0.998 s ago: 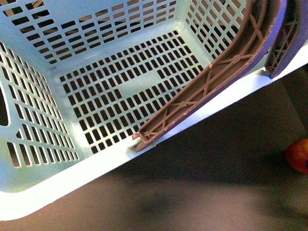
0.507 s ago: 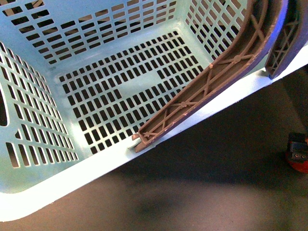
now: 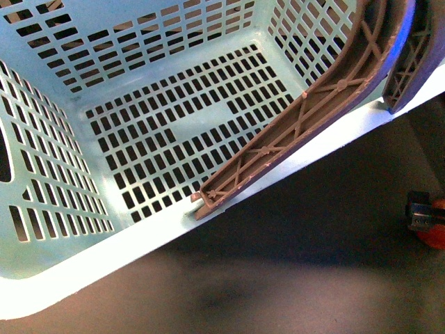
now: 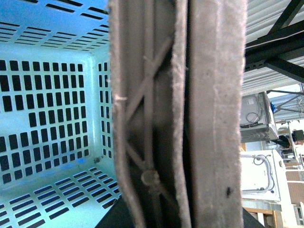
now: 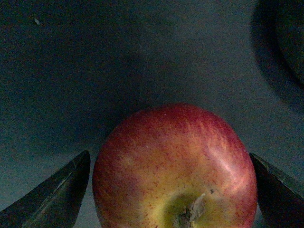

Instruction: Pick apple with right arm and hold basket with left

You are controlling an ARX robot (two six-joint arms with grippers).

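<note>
1. Right gripper [image 5: 170, 156]: the jaws stand wide, one on each side of the apple [image 5: 174, 183]. Nothing is clamped yet. A sliver of worktop [image 3: 292, 264] shows between one finger [image 5: 52, 194] and the skin. I cannot tell whether the other finger touches.
2. Location: in the front view the apple sits on the dark worktop at about 4 o'clock from the basket [image 3: 104, 257]. It is outside the basket and apart from its rim, mostly hidden by the gripper.
3. Left gripper: only its fingertips show, at the bottom edge of its wrist view. Its wrist camera is pressed up against a brown handle [image 4: 156, 118], so I cannot tell whether it has hold.
4. Step in hand, as I judge it: closing on the apple. I would centre the fruit between the fingers first, then close slowly across its widest girth. A grip high on the shoulder risks squeezing it out.
5. Orientation: the apple is near-round, with no marked long axis. Its stem hollow [image 5: 190, 213] faces the wrist camera, so the core runs roughly along the approach line and the fingers close across it.
6. Basket: the mouth opens toward the front camera. The near rim runs from 8 o'clock to 2 o'clock.
</note>
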